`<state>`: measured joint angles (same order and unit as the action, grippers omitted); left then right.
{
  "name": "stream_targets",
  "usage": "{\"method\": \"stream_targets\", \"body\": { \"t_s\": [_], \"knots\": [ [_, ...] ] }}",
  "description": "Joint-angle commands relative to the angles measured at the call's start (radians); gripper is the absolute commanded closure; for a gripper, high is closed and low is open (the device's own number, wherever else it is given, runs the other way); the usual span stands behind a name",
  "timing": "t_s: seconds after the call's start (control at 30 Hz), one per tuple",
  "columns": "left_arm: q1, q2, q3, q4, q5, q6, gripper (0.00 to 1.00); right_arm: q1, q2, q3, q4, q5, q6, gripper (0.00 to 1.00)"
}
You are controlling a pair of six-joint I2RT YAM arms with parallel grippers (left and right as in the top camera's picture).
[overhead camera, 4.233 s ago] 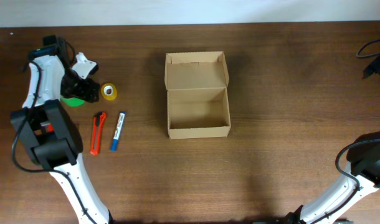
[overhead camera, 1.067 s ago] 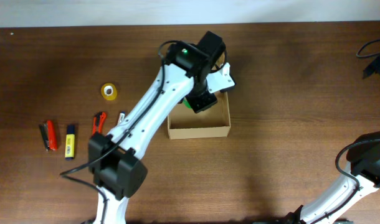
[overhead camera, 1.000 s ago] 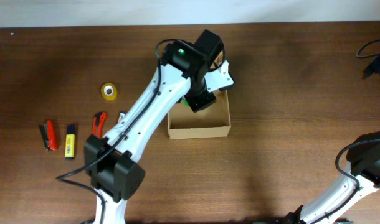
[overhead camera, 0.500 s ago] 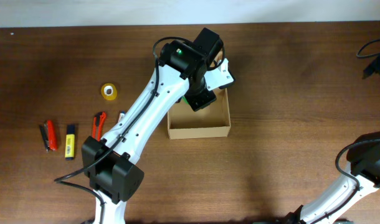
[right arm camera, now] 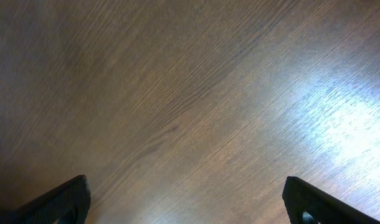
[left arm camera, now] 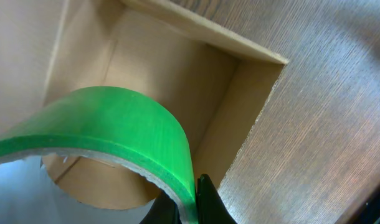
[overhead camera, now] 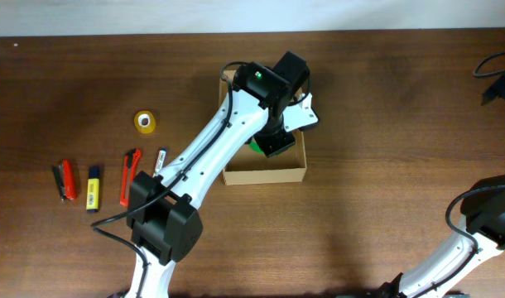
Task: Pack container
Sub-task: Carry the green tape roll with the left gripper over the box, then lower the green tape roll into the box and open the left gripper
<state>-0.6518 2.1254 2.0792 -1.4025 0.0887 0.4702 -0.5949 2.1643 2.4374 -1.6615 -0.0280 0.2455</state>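
The container (overhead camera: pixel 265 174) is an open tan cardboard box at the table's middle, its lid flap hidden under my left arm. My left gripper (overhead camera: pixel 271 141) hangs over the box's inside, shut on the rim of a green tape roll (overhead camera: pixel 255 146). In the left wrist view the green tape roll (left arm camera: pixel 115 118) fills the lower left, with my left gripper (left arm camera: pixel 191 206) pinching its wall, and the box's inner wall (left arm camera: pixel 196 81) lies below it. My right gripper (right arm camera: pixel 187 200) stands open over bare wood with nothing between its fingers.
A yellow tape roll (overhead camera: pixel 145 122), a red box cutter (overhead camera: pixel 131 175) and a blue marker (overhead camera: pixel 161 156) lie left of the box. Farther left are a small red tool (overhead camera: pixel 64 179) and a yellow highlighter (overhead camera: pixel 93 187). My right arm (overhead camera: pixel 484 217) sits at the lower right.
My left arm has carried the green tape roll from the far left of the table to above the box. Over the last second it has shifted slightly right. The right arm has not moved.
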Motion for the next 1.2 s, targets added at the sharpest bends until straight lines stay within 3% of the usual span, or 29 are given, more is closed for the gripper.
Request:
{"method": "stream_targets", "body": {
  "t_s": [0.0,0.3,1.17],
  "knots": [
    [-0.001,0.008,-0.040,0.016,-0.004,-0.013,0.98,-0.001,-0.028,-0.003,0.000,0.006,-0.005,0.01],
    [-0.007,0.008,-0.116,0.061,0.000,-0.028,0.99,-0.001,-0.028,-0.003,0.000,0.006,-0.006,0.01],
    [-0.035,0.108,-0.117,0.137,0.019,-0.031,0.98,-0.001,-0.028,-0.003,0.000,0.006,-0.006,0.01]
  ]
}}
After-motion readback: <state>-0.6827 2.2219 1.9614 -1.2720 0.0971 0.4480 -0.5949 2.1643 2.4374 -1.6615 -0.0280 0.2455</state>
